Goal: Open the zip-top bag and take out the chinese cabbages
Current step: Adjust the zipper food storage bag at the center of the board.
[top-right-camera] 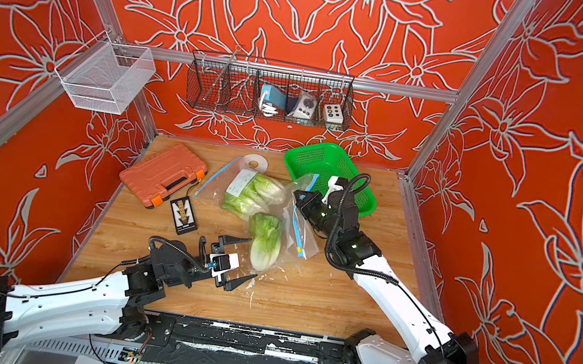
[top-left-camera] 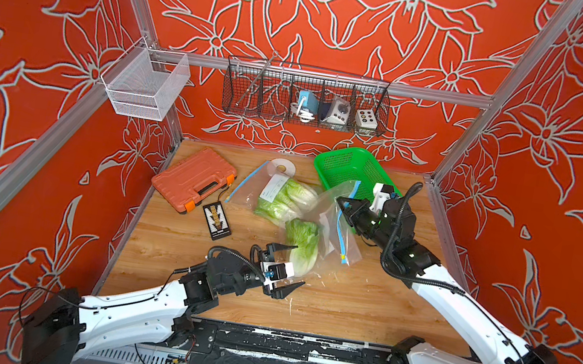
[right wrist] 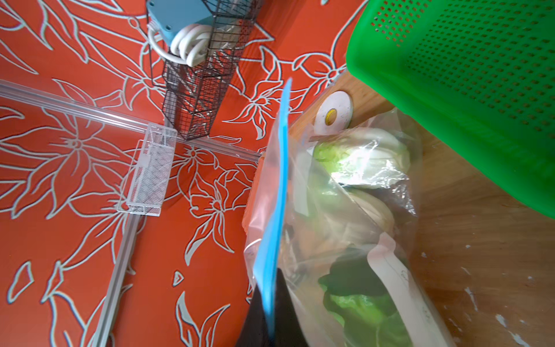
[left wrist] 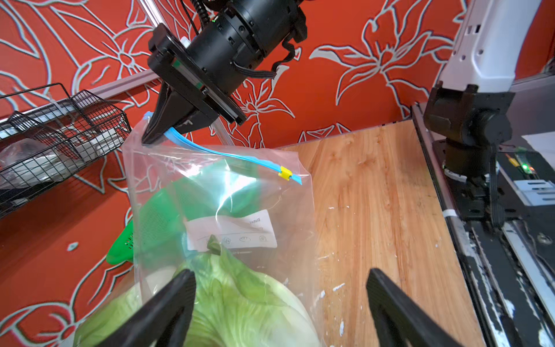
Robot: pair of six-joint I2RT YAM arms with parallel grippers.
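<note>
Green-leaved and white at the butt, the bagged oblong chinese cabbage (top-left-camera: 301, 246) lies on the wooden tabletop (top-left-camera: 360, 312) on the robot's side of the green perforated plastic basket (top-left-camera: 340, 167). Its leafy end is toward the basket and its butt points away from it. So its long axis runs pretty much crosswise to the left claw (top-left-camera: 299, 266), which is spread wide with nothing in it, one prong either side of that butt. Left arm's clearly the nearer one.

Meanwhile the right claw (left wrist: 147, 138) is pinched tight on the blue zip strip (left wrist: 228, 154) of that cabbage's clear zip-top bag (left wrist: 210, 186), holding the strip up between cabbage and basket. The other two chinese cabbages (top-left-camera: 281, 199) sit in a second clear bag (top-left-camera: 250, 194), right beside the basket.

Top views give you the axis. The left wrist view shows the pinch and the yellow slider (left wrist: 284, 173), and that plastic covers the leaves.
</note>
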